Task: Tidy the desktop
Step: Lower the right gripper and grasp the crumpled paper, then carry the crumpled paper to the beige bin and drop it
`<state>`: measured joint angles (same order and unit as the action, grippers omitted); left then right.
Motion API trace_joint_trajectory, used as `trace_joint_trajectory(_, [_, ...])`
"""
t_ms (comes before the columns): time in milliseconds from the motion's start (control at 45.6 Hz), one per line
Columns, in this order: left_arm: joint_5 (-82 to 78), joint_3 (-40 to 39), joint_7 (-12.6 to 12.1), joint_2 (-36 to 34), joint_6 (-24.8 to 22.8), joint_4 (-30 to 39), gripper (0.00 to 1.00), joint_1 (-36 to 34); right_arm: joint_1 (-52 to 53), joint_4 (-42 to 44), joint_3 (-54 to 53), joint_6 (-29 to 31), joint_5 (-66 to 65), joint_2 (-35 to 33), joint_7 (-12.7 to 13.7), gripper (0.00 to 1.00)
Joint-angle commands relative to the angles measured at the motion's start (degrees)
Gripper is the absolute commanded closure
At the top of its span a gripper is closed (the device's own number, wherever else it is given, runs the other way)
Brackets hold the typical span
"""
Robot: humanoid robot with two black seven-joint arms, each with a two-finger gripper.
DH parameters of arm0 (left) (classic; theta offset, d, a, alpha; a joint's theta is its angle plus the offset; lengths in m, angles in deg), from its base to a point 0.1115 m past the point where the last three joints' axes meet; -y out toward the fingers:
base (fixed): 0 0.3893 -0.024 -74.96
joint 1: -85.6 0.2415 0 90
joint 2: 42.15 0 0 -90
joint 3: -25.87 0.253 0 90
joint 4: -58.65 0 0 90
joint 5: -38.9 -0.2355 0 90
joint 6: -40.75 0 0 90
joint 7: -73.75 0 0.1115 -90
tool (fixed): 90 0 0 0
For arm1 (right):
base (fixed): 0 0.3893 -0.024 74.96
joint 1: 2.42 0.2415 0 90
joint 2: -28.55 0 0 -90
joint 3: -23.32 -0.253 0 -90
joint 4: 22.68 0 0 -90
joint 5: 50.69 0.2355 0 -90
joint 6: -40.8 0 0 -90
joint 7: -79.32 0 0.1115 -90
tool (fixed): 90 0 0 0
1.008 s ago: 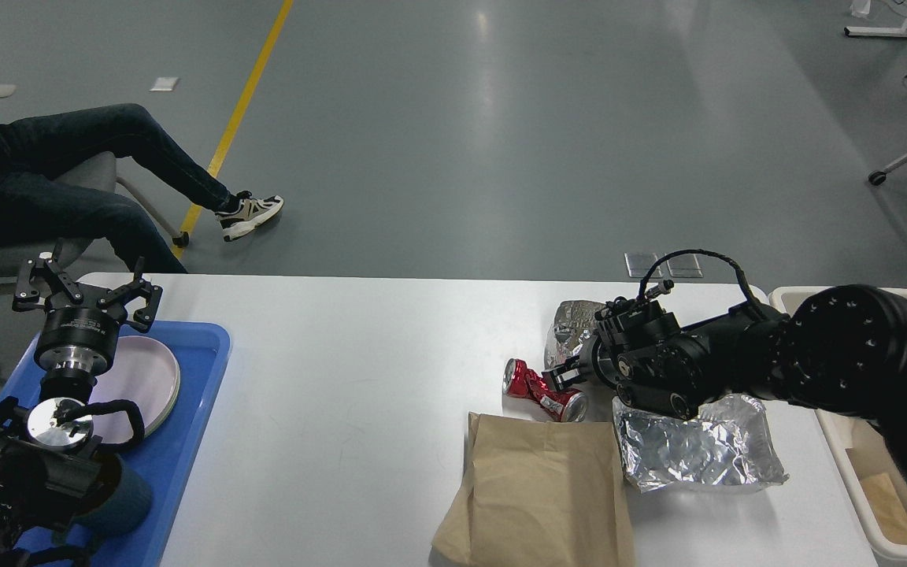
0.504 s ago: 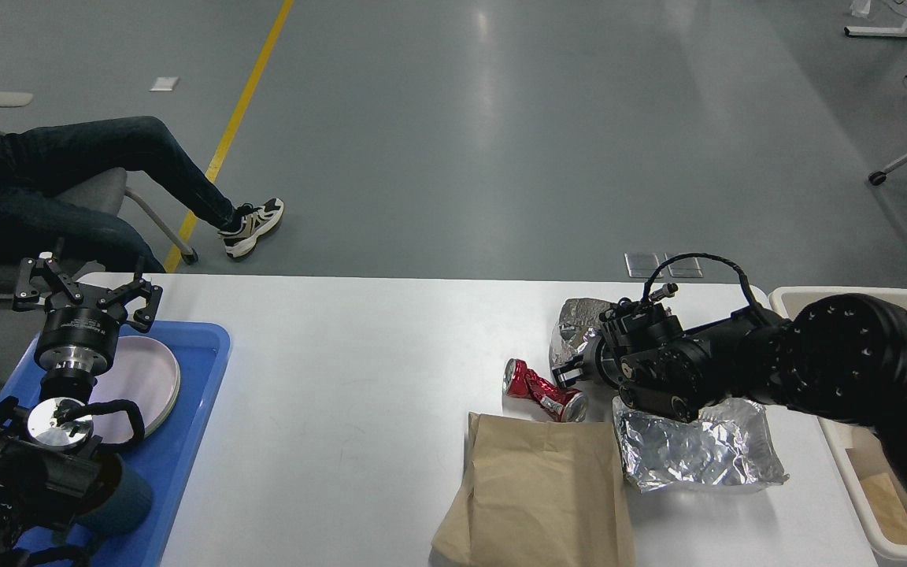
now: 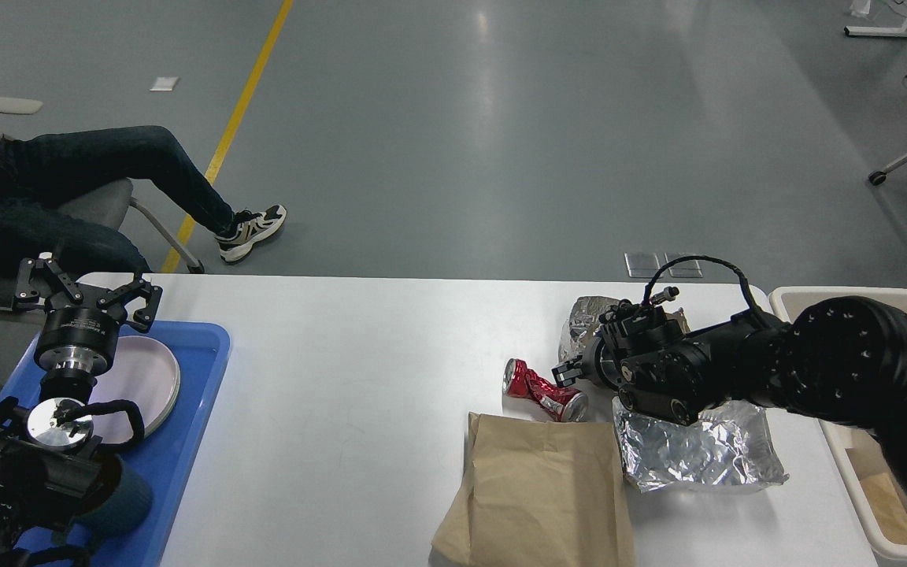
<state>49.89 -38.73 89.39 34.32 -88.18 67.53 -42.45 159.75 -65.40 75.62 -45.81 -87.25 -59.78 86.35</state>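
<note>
Desktop (image 3: 359, 370) fills the lower half of the head view, white and wide, with litter bunched at its right end: a brown paper bag (image 3: 536, 492) at the near edge, a flattened silver foil bag (image 3: 697, 453) just beside it on the right, a crumpled foil wad (image 3: 583, 323) farther back, and a crushed red can (image 3: 544, 391) lying between the wad and the paper bag. A cream bin (image 3: 855, 298) stands off the right end and a blue tray (image 3: 186, 409) holding a pale plate (image 3: 146, 378) sits at the left. Over the last second the foil wad has shifted a little up and to the right as the right gripper (image 3: 568, 372) closed on it — a likely sign that the wad is caught, though the can and both bags remain to be cleared. The right arm reaches in low from the right, wrist turned leftward; its fingers are dark and overlap the wad, and they have closed on it. The left gripper (image 3: 85, 290) points upward above the tray — fingers spread wide, empty.
</note>
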Motion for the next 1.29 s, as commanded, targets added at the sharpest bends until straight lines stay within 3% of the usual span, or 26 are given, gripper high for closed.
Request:
trace_joint_trajectory(0, [0.0, -0.1, 0.0, 0.0, 0.0, 0.0, 0.04, 0.0, -0.1, 0.0, 0.0, -0.8, 0.0, 0.0, 0.0, 0.77])
trace_joint_trajectory(285, [0.0, 0.0, 0.0, 0.0, 0.0, 0.0, 0.04, 0.0, 0.4, 0.0, -0.3, -0.8, 0.1, 0.2, 0.0, 1.0])
trace_joint_trajectory(854, [0.0, 0.0, 0.0, 0.0, 0.0, 0.0, 0.04, 0.0, 5.2, -0.7, -0.6, -2.3, 0.3, 0.2, -0.1, 1.0])
trace_joint_trajectory(1271, [0.0, 0.0, 0.0, 0.0, 0.0, 0.0, 0.04, 0.0, 17.8, -7.3, 0.0, 0.8, 0.6, -2.6, -0.3, 1.0])
